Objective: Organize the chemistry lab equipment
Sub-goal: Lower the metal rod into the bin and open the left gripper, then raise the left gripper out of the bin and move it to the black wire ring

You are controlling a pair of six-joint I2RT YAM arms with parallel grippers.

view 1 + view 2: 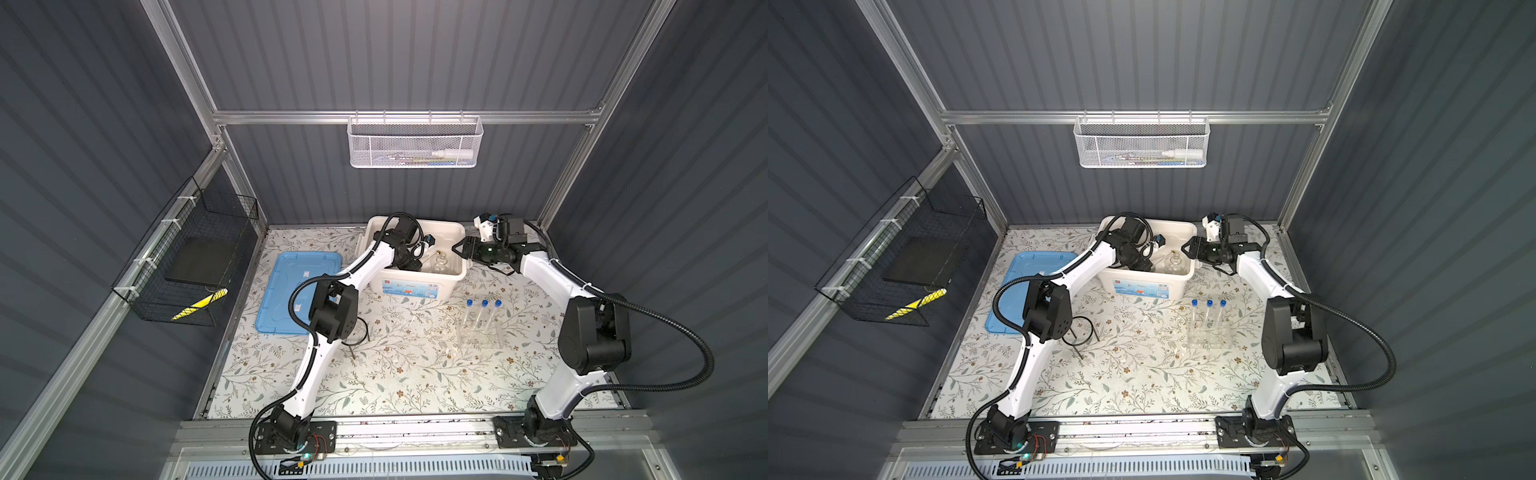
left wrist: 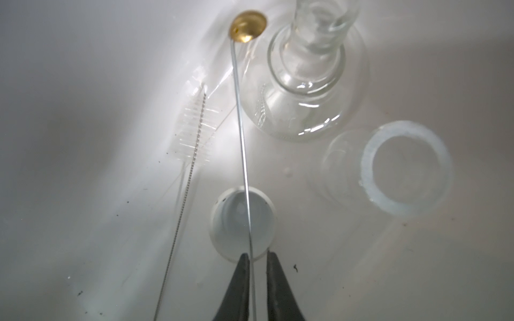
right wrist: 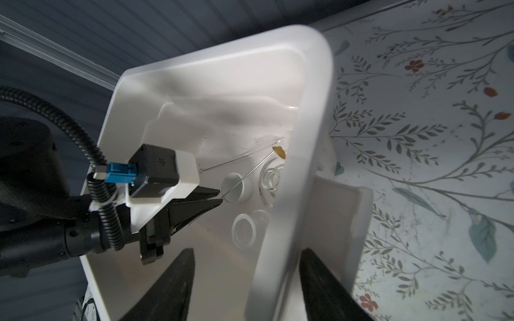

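My left gripper point(image 2: 254, 254) sat low inside the white bin point(image 3: 314, 111). I kept its jaws a narrow slit, with the thin rod point(image 2: 242, 139) between them and a gap showing beside it. The rod crossed a small white dish point(image 2: 239, 222), and the glass flask point(image 2: 303, 91) stood beyond. My right gripper point(image 3: 247, 250) straddled the bin's wall, jaws wide. The bin's sticker point(image 1: 409, 289) was unreadable.

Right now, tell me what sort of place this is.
Probably an enclosed robot test cell staged as a chemistry bench: grey ribbed walls on an aluminium frame, two arms on a front rail, and blue-capped test tubes near a white bin of glassware.
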